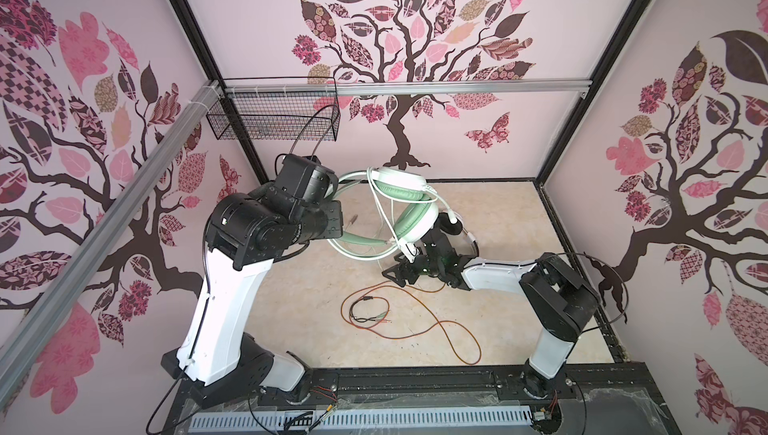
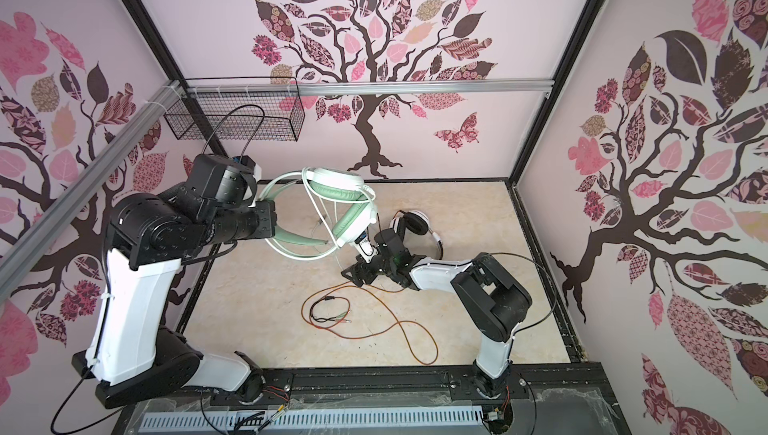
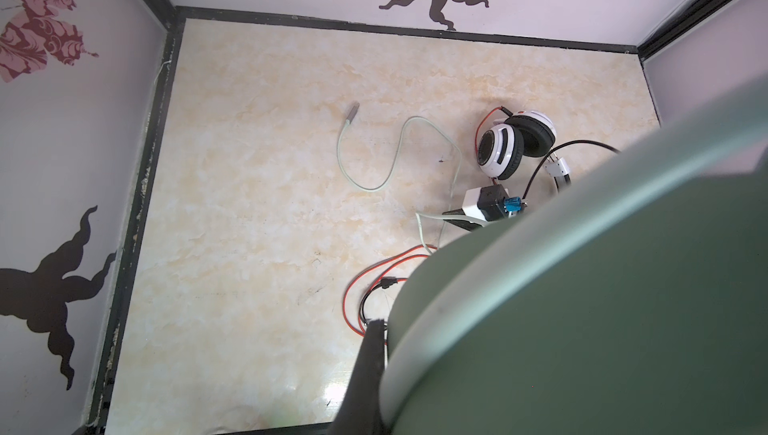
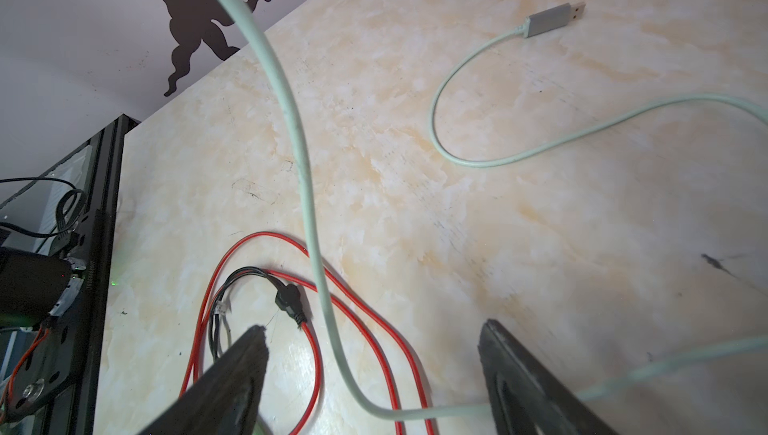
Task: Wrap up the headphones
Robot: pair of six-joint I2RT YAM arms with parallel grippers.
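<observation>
My left gripper (image 3: 384,329) is shut on the headband of the mint-green headphones (image 1: 401,192), holding them above the table at the back. Only one dark finger (image 3: 370,354) shows against the band. The pale green cable (image 4: 299,142) hangs from the ear cups and runs between the jaws of my right gripper (image 4: 374,327), which stands open just under the lower cup (image 2: 353,221). The cable's grey USB plug (image 4: 552,19) lies on the table. The white-and-black headphones (image 2: 411,223) lie behind my right gripper. Their orange-red cable (image 1: 415,316) loops over the table's front half.
A black wire basket (image 1: 274,117) hangs on the back-left rail. Patterned walls close the cell on three sides. The arm bases stand on a black rail (image 1: 415,383) along the front edge. The black audio plugs (image 2: 328,308) lie inside the red loop.
</observation>
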